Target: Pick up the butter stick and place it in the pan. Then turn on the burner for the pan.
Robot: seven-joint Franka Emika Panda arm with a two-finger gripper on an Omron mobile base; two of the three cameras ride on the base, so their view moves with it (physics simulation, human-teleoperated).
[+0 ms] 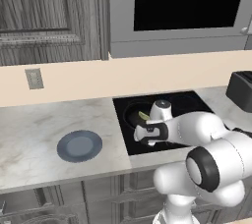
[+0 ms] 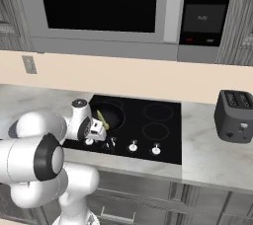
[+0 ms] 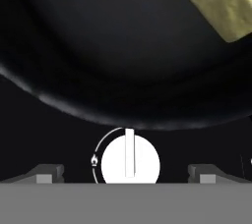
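Knob sits centred between the parted tips of the empty tool, its ridge pointing toward the pan, where butter lies.

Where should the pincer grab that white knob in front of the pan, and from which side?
Grip the knob across its raised ridge, coming straight down from above. In the hand view the ridge runs between the two fingertips, which stand open on either side, so closing would likely pinch its flat sides for a twist. The pan with the butter stick lies just beyond.
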